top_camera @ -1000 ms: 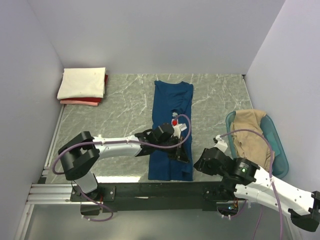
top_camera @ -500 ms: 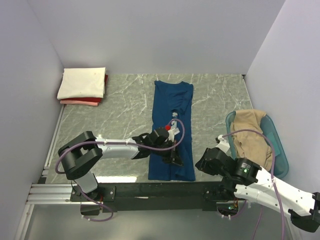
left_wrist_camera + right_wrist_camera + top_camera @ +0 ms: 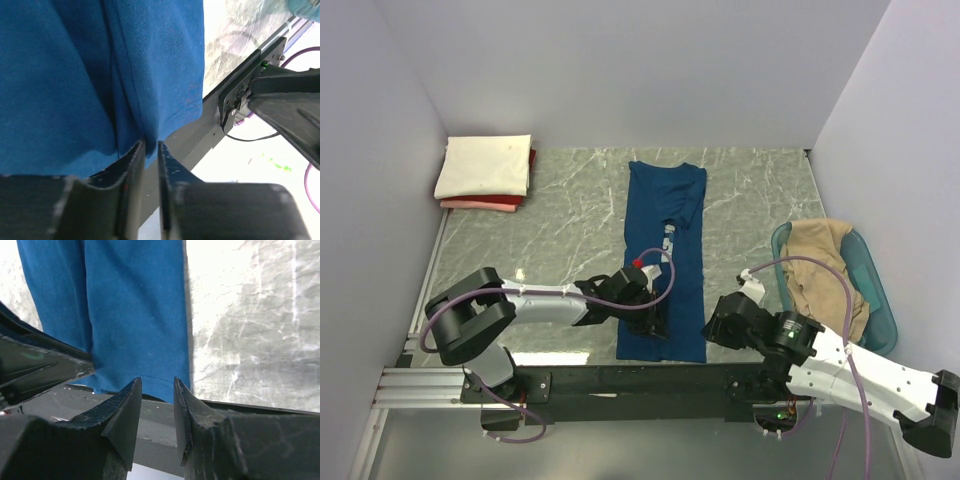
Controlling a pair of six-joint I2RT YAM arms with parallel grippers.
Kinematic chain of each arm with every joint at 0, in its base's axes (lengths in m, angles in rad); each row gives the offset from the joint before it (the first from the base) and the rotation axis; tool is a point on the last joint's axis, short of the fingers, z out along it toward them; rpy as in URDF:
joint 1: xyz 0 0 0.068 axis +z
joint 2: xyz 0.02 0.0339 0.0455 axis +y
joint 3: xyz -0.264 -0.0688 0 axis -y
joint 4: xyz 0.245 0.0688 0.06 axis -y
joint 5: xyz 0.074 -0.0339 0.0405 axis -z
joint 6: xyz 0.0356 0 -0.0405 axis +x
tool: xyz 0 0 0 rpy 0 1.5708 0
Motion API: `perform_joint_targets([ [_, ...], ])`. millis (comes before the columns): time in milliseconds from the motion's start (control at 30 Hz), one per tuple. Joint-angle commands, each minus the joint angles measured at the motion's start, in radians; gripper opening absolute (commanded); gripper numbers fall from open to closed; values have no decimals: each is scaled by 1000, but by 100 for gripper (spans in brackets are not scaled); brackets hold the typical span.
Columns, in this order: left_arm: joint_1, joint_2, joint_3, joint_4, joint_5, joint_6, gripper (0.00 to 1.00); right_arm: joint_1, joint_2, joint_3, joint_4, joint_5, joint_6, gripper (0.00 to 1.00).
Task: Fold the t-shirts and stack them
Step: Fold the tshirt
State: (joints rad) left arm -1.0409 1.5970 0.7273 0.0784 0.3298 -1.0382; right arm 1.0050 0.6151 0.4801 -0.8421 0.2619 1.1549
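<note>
Lying near-to-far, hem nearest, dark blue t-shirt [image 3: 670,200]; left claw [image 3: 151,145] narrow, grip unclear; right claw [image 3: 157,382] part open.

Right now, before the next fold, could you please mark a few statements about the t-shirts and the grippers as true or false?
1. The dark blue t-shirt lies in the teal tub. False: it lies flat on the table; the tub holds the tan t-shirt.
2. A cream t-shirt tops the stack in the far left corner. True.
3. The right gripper is open, with nothing between its jaws. True.
4. The left gripper is at the blue t-shirt's collar. False: it is at the near hem.
</note>
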Motion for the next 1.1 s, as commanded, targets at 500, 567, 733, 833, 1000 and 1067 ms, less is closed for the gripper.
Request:
perform_joint_targets([
  [500, 50, -327, -86, -270, -215, 60, 32, -65, 91, -31, 201, -142, -87, 46],
  [567, 54, -338, -109, -281, -221, 58, 30, -75, 101, -18, 242, -153, -104, 45],
  [733, 68, -370, -157, -289, -213, 44, 28, -80, 224, 15, 327, -217, -141, 42],
  [833, 71, -396, -181, -304, -219, 40, 29, -82, 287, 26, 405, -251, -153, 37],
  [1000, 84, -439, -215, -322, -219, 33, 31, -82, 362, 38, 468, -282, -167, 33],
  [1067, 87, -450, -226, -321, -215, 32, 32, -82, 383, 32, 497, -299, -170, 31],
])
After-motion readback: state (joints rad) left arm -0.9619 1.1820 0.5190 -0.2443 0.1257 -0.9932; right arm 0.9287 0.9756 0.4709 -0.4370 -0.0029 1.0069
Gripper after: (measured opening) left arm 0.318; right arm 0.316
